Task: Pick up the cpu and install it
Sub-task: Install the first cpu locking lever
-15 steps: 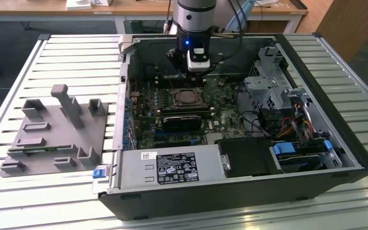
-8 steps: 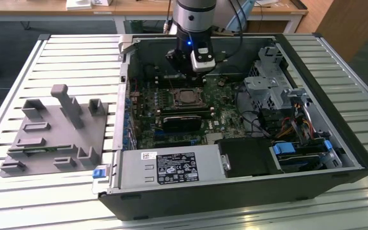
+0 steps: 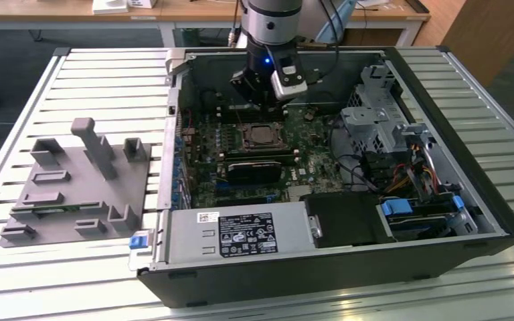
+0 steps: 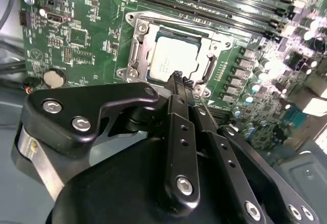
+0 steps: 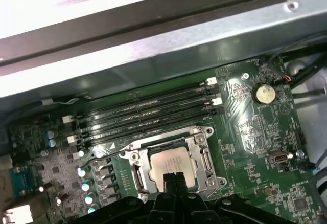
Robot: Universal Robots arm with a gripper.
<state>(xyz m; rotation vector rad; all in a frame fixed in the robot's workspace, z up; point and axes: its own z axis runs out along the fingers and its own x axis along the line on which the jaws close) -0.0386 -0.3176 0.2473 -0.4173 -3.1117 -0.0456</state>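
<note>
The cpu [image 3: 262, 136], a square chip with a silver-grey top, lies flat in its metal-framed socket on the green motherboard [image 3: 310, 167] inside the open computer case. Both wrist views show the cpu [image 4: 172, 56] [image 5: 171, 161] seated in the socket with the frame around it. My gripper [image 3: 262, 107] hangs just above the socket, at its rear edge in the exterior view. Its black fingertips [image 4: 179, 77] are pressed together with nothing between them, and they overlap one edge of the chip [image 5: 173, 178]. Whether they touch the chip cannot be told.
Memory slots [image 5: 148, 115] run beside the socket, and a coin battery [image 5: 264, 93] sits on the board. A black module [image 3: 257, 168] lies in front of the socket. A power supply [image 3: 235, 234] and drive cage [image 3: 373, 117] fill the case's front and right. A grey fixture [image 3: 74, 180] stands outside.
</note>
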